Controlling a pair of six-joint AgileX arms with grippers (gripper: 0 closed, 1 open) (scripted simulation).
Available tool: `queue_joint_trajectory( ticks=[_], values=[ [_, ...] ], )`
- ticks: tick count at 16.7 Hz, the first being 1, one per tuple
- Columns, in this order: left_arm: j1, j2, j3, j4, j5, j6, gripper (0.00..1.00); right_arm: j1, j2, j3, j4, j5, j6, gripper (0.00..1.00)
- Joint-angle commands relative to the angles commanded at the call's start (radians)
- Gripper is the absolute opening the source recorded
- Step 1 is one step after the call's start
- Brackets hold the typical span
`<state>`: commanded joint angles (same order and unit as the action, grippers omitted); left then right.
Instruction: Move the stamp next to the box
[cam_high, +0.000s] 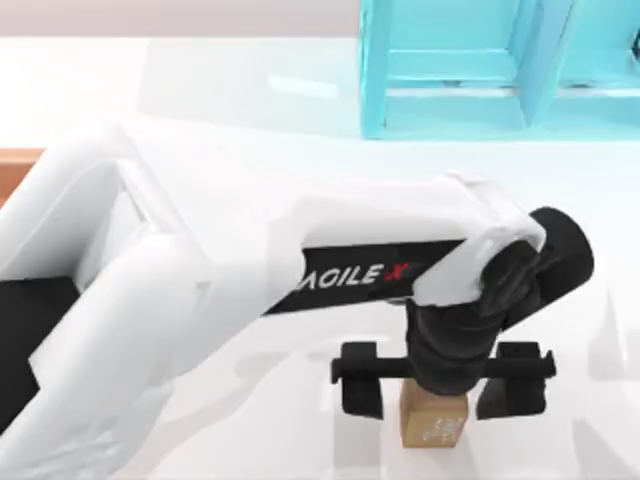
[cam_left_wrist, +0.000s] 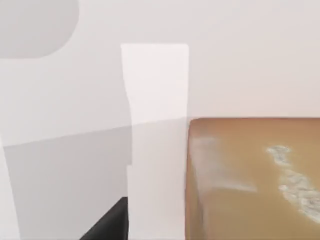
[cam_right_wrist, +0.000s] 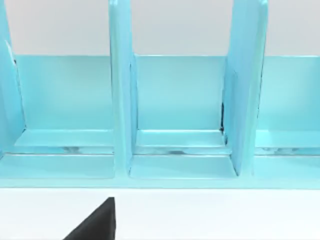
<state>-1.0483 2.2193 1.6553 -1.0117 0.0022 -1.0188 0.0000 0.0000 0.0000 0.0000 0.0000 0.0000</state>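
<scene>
While seen from the top: left gripper (cam_high: 444, 395) spread wide, straddling stamp (cam_high: 434, 421) on white desk (cam_high: 250, 120), fingers apart from it. Left wrist: stamp (cam_left_wrist: 255, 180) close beside finger (cam_left_wrist: 157, 140). Right wrist: turquoise shelf (cam_right_wrist: 175, 115).

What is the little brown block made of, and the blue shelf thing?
The stamp looks like glossy tan-brown stone or plastic, with faint white markings on one face. The shelf is smooth turquoise with a slight sheen, perhaps painted wood or plastic; I cannot tell which.
</scene>
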Motion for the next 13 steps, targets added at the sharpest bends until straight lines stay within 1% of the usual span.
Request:
queue_joint_trajectory(
  ticks=[10,11,13],
  values=[
    [0.0,0.0,0.0,0.0,0.0,0.0,0.02,0.0,0.0,0.0,0.0,0.0,0.0,1.0],
    [0.0,0.0,0.0,0.0,0.0,0.0,0.0,0.0,0.0,0.0,0.0,0.0,0.0,1.0],
    [0.0,0.0,0.0,0.0,0.0,0.0,0.0,0.0,0.0,0.0,0.0,0.0,0.0,1.0]
  ],
)
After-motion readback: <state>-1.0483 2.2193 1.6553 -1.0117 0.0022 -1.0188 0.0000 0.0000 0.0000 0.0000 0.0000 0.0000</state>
